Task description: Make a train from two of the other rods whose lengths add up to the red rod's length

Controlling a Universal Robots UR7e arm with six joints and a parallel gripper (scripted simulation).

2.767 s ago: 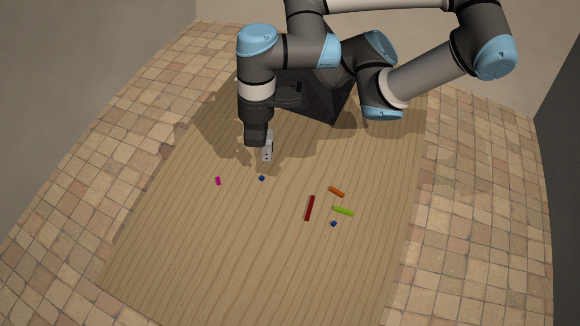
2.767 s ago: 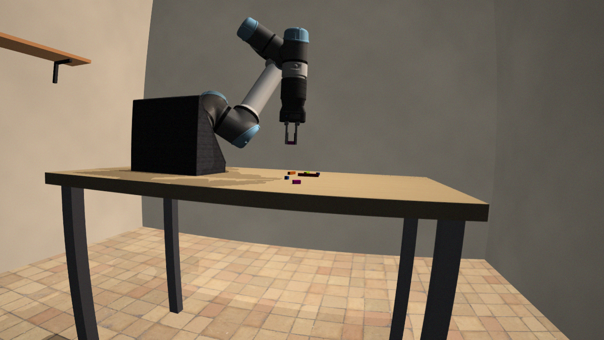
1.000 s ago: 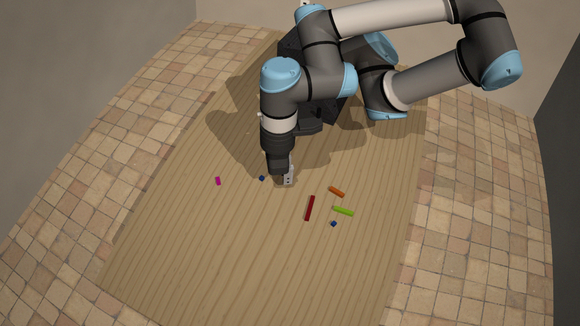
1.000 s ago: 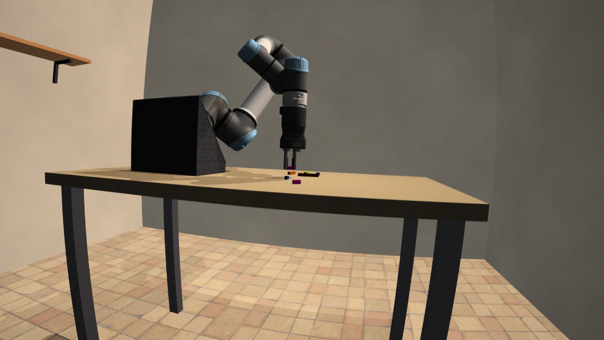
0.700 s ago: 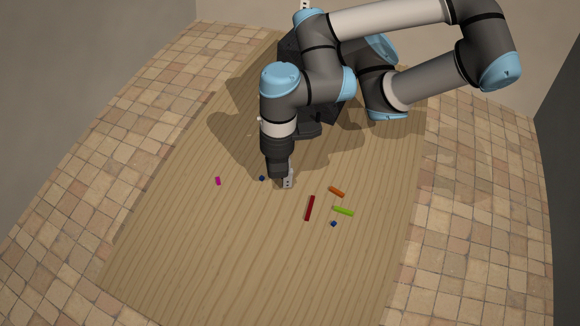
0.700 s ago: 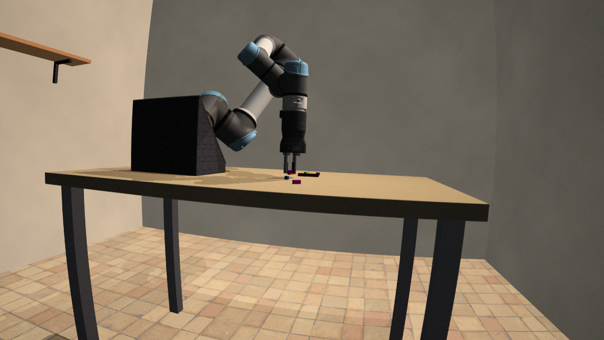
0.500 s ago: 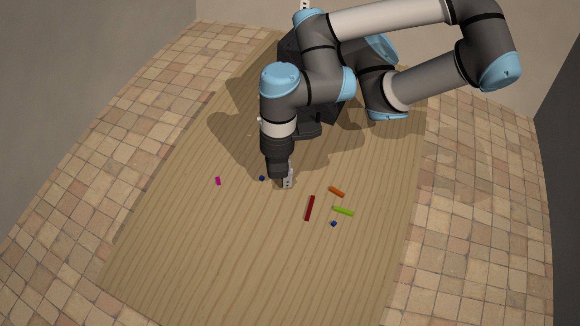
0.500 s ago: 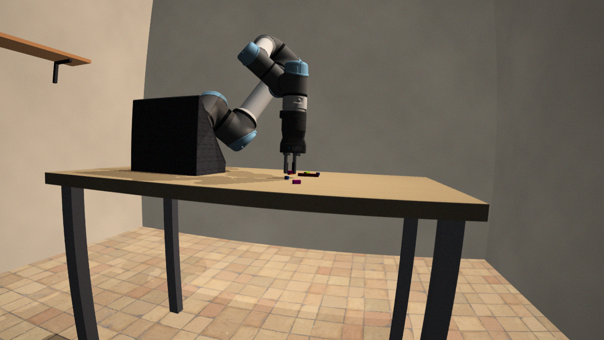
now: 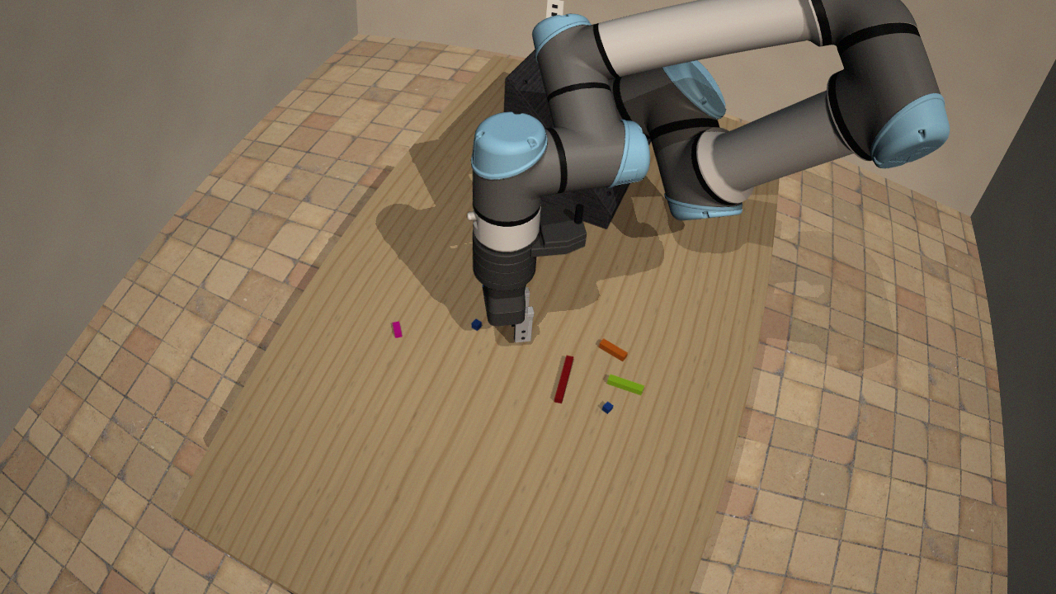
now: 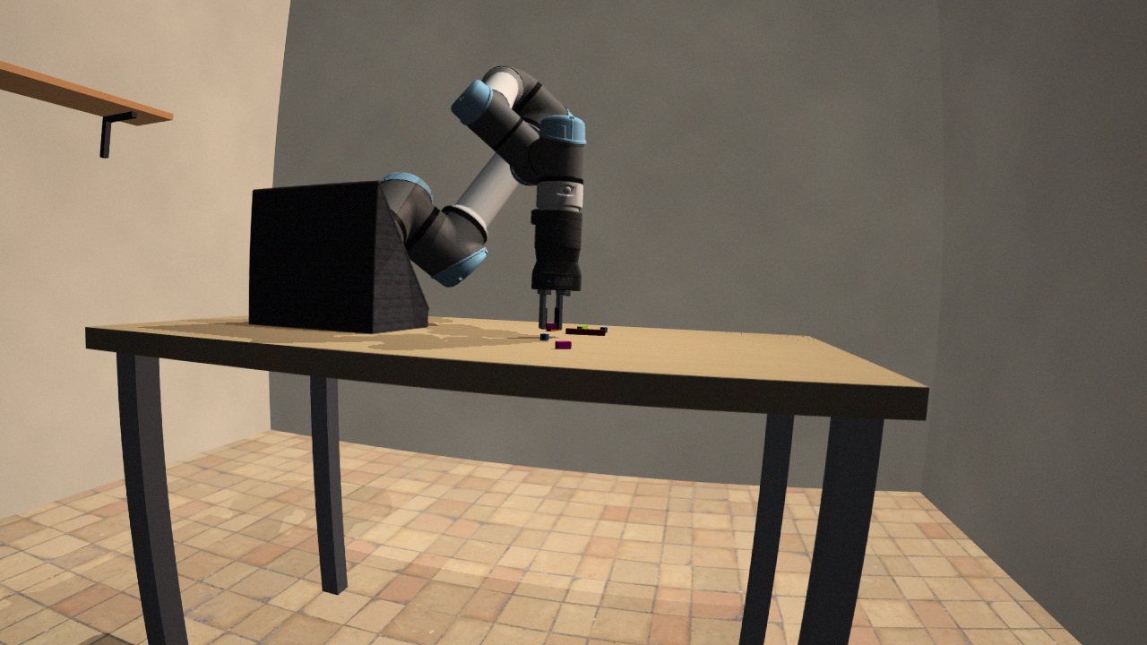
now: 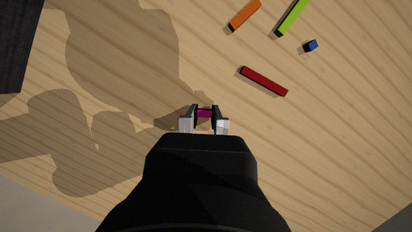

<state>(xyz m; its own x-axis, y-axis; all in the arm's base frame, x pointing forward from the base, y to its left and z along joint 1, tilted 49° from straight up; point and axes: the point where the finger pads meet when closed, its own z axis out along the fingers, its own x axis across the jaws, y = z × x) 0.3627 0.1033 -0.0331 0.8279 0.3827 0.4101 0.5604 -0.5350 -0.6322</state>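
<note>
My gripper (image 9: 518, 338) (image 10: 550, 325) is low, at about table height, shut on a magenta rod (image 11: 204, 113) held end to end across the fingers. In the top view this rod is hidden. The red rod (image 9: 563, 379) (image 10: 585, 331) (image 11: 264, 81) lies to the right of the gripper in the top view. The orange rod (image 9: 612, 349) (image 11: 245, 15) and lime rod (image 9: 625, 384) (image 11: 293, 17) lie beyond it, apart. One blue rod (image 9: 607, 407) (image 11: 313, 45) lies near the lime rod. Another blue rod (image 9: 476, 324) (image 10: 544, 337) lies left of the gripper. A second magenta rod (image 9: 397, 329) (image 10: 563, 345) lies farther left.
The wooden table (image 9: 413, 458) (image 10: 721, 353) bears all the loose rods. The black robot base (image 10: 313, 256) (image 11: 16, 45) stands at its back. The arm's shadow falls around the gripper. The near blue rod is the closest loose rod to the fingers in the top view.
</note>
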